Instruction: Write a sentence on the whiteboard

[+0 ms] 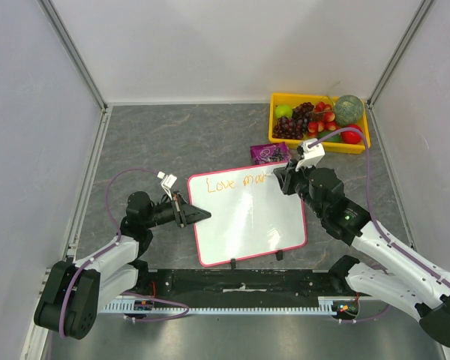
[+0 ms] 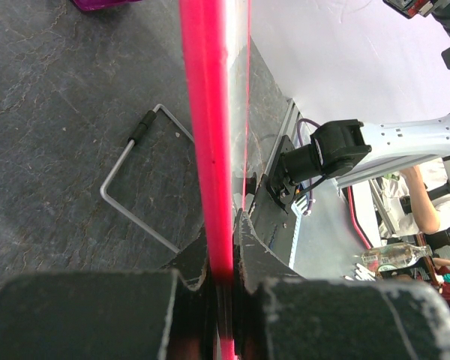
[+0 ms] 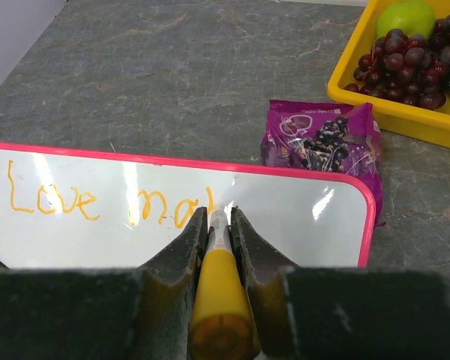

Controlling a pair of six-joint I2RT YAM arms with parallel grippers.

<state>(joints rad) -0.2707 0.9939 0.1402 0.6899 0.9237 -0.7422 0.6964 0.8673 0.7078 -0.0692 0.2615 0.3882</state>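
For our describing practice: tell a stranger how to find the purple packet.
Find the yellow fruit tray at far right. Between its near left corner and the whiteboard's far right corner lies the packet. It alone is purple and crinkly.

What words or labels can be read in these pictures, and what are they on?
"Love": orange handwriting, start of the sentence on the whiteboard.
"ma", then a letter partly hidden by the marker: same line.
Purple packet: print too blurred to read.
Nothing else is legible.
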